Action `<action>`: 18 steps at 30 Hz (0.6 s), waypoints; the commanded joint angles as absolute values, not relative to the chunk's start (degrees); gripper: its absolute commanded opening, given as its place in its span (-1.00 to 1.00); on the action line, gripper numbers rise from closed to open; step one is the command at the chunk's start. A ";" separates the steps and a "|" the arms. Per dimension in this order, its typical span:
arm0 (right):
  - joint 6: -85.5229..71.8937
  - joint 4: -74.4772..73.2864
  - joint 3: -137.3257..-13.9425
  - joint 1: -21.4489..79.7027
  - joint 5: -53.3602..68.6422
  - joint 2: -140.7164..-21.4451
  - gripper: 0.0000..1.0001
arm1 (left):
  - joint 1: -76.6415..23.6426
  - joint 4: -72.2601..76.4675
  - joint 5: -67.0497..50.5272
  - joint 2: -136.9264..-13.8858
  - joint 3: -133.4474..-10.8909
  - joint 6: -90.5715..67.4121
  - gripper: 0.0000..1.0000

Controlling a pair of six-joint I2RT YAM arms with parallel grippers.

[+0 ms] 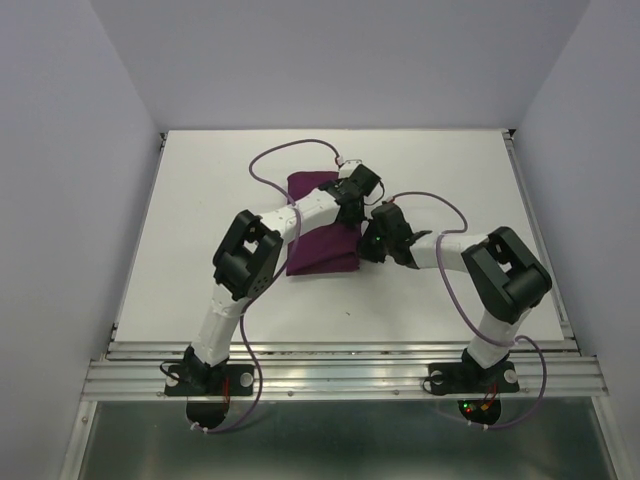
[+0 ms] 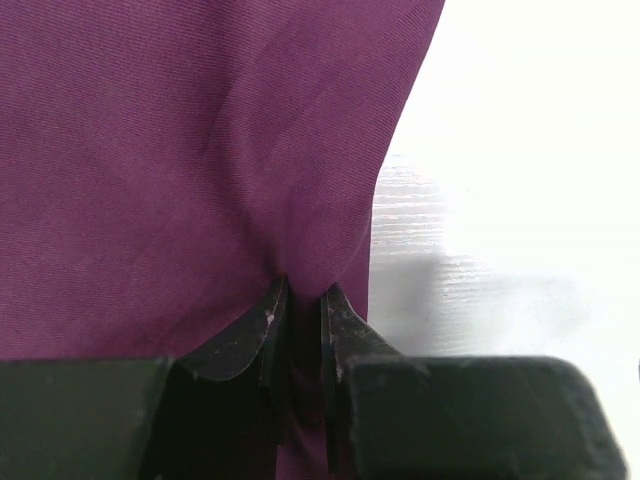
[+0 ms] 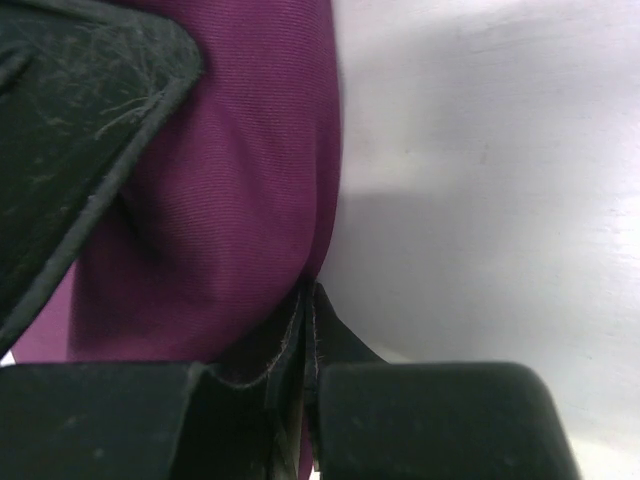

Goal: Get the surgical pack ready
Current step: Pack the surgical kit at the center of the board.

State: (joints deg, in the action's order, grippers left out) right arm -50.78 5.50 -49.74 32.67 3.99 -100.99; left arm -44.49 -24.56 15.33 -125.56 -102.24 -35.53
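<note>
Nearest, the right gripper (image 3: 310,320) is clenched on a thin edge of the purple drape (image 1: 322,252), which lies folded at the middle of the table (image 1: 200,200). Farther back, the left gripper (image 2: 300,325) pinches a thicker fold. Any contents are hidden, probably wrapped inside. Uneven pulling could slip the thin edge free and let the bundle fall open.

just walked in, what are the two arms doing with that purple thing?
Both arms are working the folded purple drape, which lies mid-table as a roughly rectangular bundle. The left gripper has its fingers pinched on a fold of the fabric near the bundle's right edge. The right gripper is clamped on the cloth's edge close beside it. No tray or instruments are visible.
</note>
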 commanded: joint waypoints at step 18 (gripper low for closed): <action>-53.44 0.63 -34.38 33.49 -7.20 -90.89 -0.88 | -45.79 -20.48 12.66 -123.22 -101.43 -38.23 -1.00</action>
